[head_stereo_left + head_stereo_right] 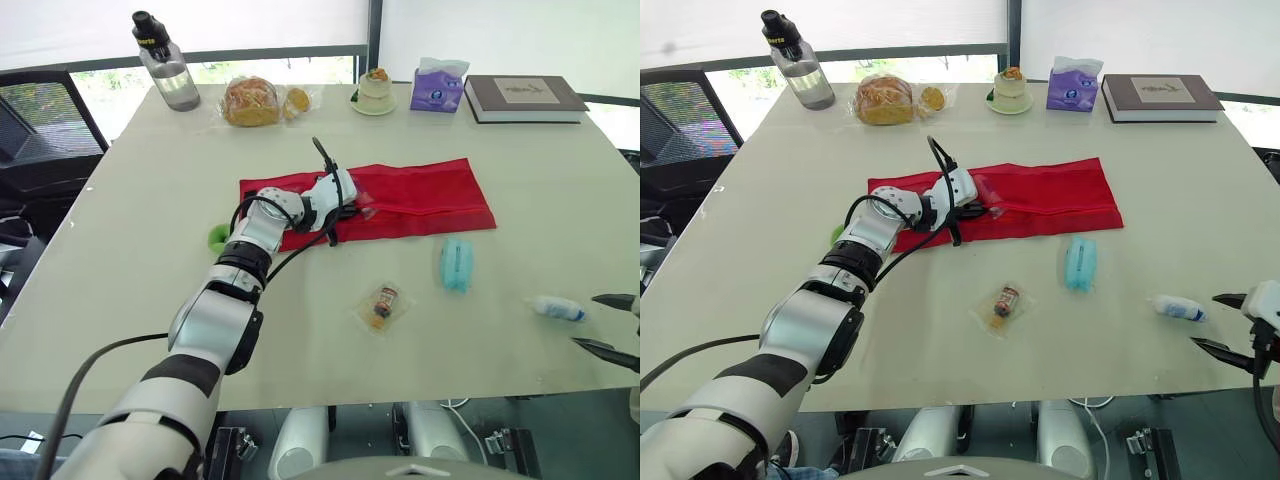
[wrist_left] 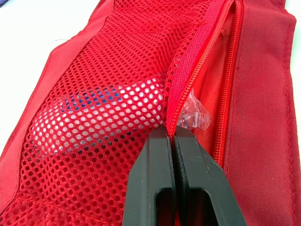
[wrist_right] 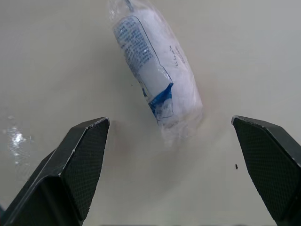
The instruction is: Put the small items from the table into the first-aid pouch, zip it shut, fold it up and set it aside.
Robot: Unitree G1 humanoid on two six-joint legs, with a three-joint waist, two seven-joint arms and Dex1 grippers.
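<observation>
Silver-white arm [image 1: 215, 320], blk cable [image 1: 112, 347], blk left claw [image 2: 171, 134].

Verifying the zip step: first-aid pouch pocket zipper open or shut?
Open. The zipper gapes: its two sides part beyond the left gripper, which pinches one edge; a white packet shows under the mesh.

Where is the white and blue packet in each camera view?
Left eye view: the white and blue packet lies on the table near its right edge, ahead of the right gripper.
Right eye view: the same place, right of the teal item.
Right wrist view: between the open fingers, beyond their tips.
Left wrist view: faces the red pouch.
Shared landmark: the right gripper's black fingers.
</observation>
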